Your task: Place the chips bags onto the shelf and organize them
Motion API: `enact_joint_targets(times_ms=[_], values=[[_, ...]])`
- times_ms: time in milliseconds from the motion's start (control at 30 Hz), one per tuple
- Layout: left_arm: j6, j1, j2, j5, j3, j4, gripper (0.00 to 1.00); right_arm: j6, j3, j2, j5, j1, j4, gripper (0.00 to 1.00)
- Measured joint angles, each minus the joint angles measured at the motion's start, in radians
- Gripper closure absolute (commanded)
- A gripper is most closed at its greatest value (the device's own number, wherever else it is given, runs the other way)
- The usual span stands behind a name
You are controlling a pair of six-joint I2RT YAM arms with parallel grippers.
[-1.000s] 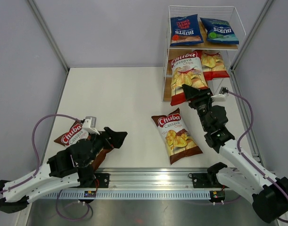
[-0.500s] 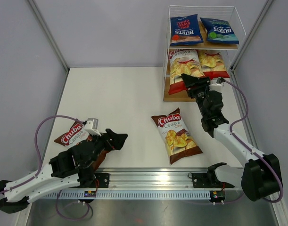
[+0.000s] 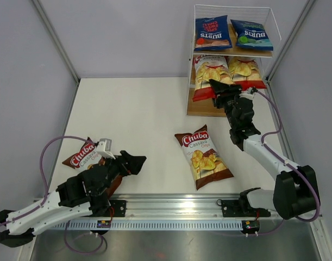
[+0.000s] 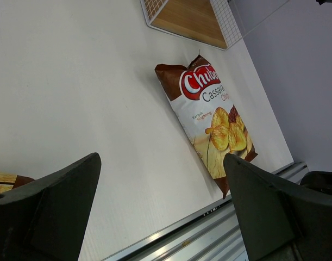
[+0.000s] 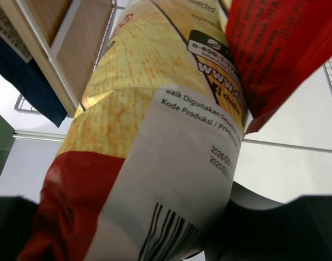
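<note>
Red bag (image 3: pixel 208 73) clamped at its near end by right gripper (image 3: pixel 219 91), so it can slide flat onto shelf (image 3: pixel 201 110) mid tier; left gripper (image 3: pixel 134 163) open, idle.

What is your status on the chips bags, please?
Right gripper shut on red-and-white Chuba bag at shelf middle tier. Left gripper open, empty. Two brown Chuba bags on table, nothing blocking.

— What is seen underneath everything?
— A white table (image 3: pixel 138 109), closed in by pale grey panels (image 3: pixel 117 38) that are joined by slanted metal posts (image 3: pixel 54 41).
— And along the near edge?
— A silver rail (image 3: pixel 176 202) is mounted there. A toothed strip (image 3: pixel 176 224) and a brushed metal sheet (image 3: pixel 176 246) are seen nearer still.
</note>
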Motion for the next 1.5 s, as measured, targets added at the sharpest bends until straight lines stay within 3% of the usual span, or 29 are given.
enact_joint_targets(times_ms=[500, 800, 1500], values=[[-0.011, 0.0, -0.043, 0.001, -0.009, -0.01, 0.01, 0.072, -0.042, 0.039, -0.008, -0.014, 0.091, 0.76], [-0.012, 0.0, -0.035, 0.002, -0.024, 0.003, 0.01, 0.061, -0.068, 0.013, 0.062, -0.012, 0.114, 0.77], [-0.014, 0.0, -0.093, 0.002, -0.059, -0.004, 0.01, 0.011, -0.026, 0.116, 0.209, 0.024, 0.235, 0.8]])
